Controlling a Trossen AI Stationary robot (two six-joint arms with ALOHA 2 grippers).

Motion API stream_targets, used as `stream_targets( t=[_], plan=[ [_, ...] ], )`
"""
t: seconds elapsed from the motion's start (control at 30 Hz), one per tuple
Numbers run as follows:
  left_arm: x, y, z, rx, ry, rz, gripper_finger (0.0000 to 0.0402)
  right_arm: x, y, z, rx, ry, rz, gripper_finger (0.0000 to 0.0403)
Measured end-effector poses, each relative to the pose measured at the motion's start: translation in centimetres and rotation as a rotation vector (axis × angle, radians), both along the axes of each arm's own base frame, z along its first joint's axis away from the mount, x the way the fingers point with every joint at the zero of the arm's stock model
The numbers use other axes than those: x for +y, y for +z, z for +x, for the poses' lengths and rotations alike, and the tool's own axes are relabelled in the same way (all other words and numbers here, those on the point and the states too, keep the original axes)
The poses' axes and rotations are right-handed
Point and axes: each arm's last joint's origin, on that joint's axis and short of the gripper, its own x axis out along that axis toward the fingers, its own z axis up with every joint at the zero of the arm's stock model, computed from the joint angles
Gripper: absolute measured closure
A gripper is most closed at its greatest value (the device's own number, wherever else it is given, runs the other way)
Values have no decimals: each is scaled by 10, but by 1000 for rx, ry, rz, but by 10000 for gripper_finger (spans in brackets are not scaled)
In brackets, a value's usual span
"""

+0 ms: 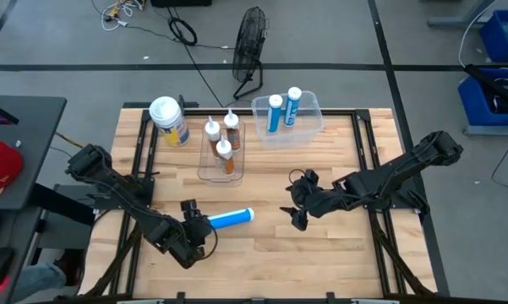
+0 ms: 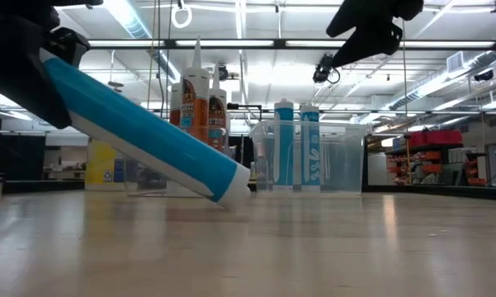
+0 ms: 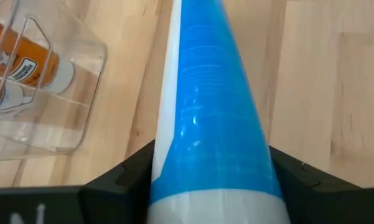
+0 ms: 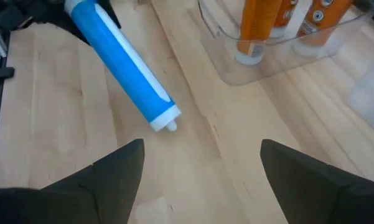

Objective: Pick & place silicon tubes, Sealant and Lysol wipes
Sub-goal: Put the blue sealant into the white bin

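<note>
- blue tube sits front-left on the counter, tilted: cap end down touching the wood, back end up in the left pincer, which is clamped on it
- long axis runs left-right, cap pointing twd the right pincer; that one hangs open, nothing in it
- low view shows the tilt; high view doesn't
- imo goes in the bin w/ the other blue ones

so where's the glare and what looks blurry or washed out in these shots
Low view: the ceiling strip lights blow out white, the left pincer is a dark silhouette, and the near blue tube looks soft. Left wrist view: that tube fills the frame with a pale sheen along it. Right wrist view: the clear bin at the far edge is blurred. High view: evenly lit.
</note>
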Motion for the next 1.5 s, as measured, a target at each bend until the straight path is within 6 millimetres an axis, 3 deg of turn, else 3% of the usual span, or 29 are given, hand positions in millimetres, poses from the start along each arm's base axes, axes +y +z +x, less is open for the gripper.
stream_targets(
  t=[0.37, 0.8, 1.0, 1.1, 1.5],
  plan=[
    [-8, -14, -2, 44, 35, -46, 185, 3, 1, 13, -108, -34, -66, 76],
    [-13, -40, 0, 157, 46, -81, 185, 14, -43, 40, -28, -44, -63, 76],
    [-12, -52, -1, 116, 53, -134, 117, 15, -52, 45, -14, -53, -60, 76],
    [-13, -55, 0, 92, 42, -156, 102, 16, -53, 45, -13, -53, -60, 76],
    [-10, -53, 8, -53, 100, -107, 143, 16, -53, 46, -22, -55, -62, 76]
  ],
)
